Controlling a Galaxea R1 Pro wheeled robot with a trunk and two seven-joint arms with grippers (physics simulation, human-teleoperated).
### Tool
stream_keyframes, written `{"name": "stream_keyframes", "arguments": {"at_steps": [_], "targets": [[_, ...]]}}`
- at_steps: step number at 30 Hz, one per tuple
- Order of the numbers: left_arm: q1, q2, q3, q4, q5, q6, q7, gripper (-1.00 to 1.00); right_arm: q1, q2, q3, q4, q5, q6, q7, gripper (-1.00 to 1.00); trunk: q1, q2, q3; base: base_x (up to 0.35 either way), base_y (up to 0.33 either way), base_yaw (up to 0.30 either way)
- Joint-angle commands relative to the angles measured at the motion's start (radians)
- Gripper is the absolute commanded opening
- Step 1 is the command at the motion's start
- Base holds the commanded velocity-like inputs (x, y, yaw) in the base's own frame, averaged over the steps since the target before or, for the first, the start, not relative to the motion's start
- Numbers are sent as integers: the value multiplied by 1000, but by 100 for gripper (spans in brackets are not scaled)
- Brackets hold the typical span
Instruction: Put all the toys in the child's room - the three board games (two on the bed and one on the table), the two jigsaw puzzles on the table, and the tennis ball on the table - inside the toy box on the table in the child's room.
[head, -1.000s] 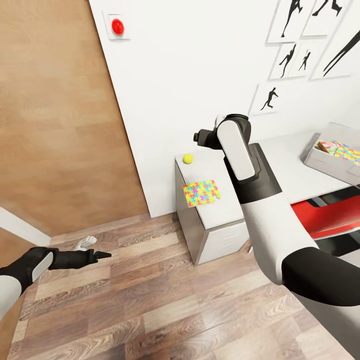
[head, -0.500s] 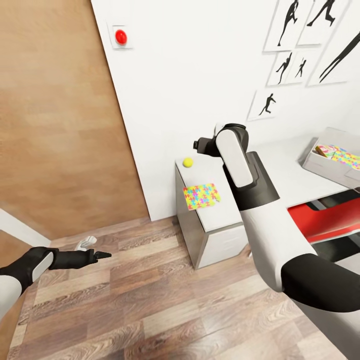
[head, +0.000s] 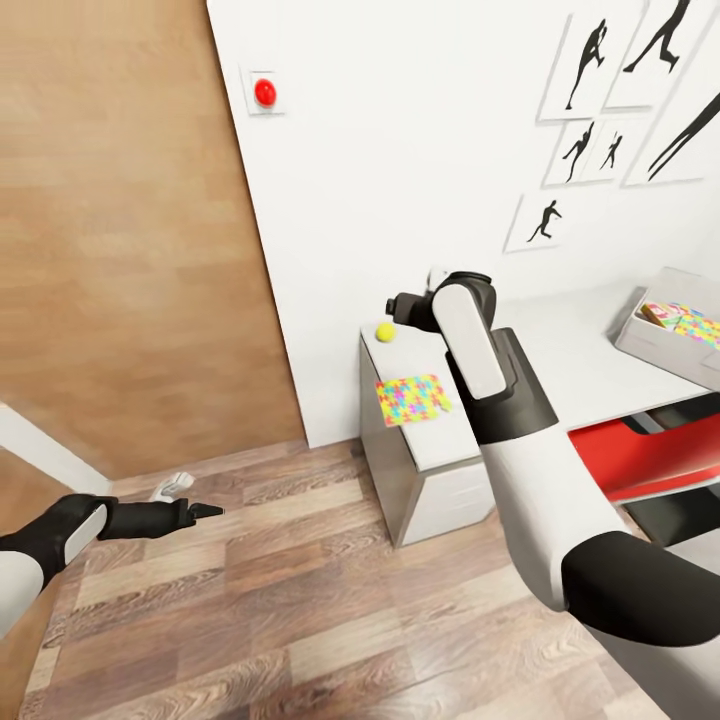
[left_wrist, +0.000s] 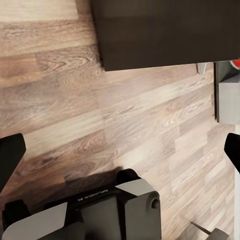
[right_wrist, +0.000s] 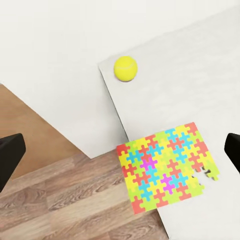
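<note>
The tennis ball (head: 385, 332) lies at the left end of the pale table (head: 575, 350), close to the wall. A jigsaw puzzle (head: 412, 398) lies flat just in front of it, one corner piece loose. My right gripper (head: 400, 306) hovers open above this end of the table, looking down on the ball (right_wrist: 125, 68) and the puzzle (right_wrist: 165, 167). The grey toy box (head: 650, 345) stands at the right end and holds a lettered board game and another puzzle. My left gripper (head: 190, 508) hangs open over the wooden floor, far from the table.
A wood-panelled wall stands left of the table's end. A red wall button (head: 265, 92) and framed silhouettes hang on the white wall. Something red (head: 640, 450) sits under the table at the right. Wooden floor (left_wrist: 140, 115) lies before the white drawers (head: 445, 485).
The whole head view has shifted, so the camera moved. My right gripper now stands a little nearer the tennis ball. The left arm holds its pose.
</note>
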Motion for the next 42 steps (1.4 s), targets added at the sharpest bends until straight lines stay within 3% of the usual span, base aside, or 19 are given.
{"name": "stream_keyframes", "arguments": {"at_steps": [1,16,25,42], "targets": [[-1,1,-5,0,7,7,-1,100,0,0,0,-3,-9,3,-10,100,1,-2,0,0,0,108],[-1,1,-5,-1,8,7,-2,100,43,0,-4,-13,-8,2,-9,100,1,-2,23,0,0,148],[-1,3,-5,-1,8,7,-2,100,69,0,-8,-81,-10,2,-9,100,1,-2,38,0,0,96],[-1,1,-7,0,9,7,-2,100,81,0,-9,-92,-15,0,-5,100,1,-2,66,0,0,-97]]}}
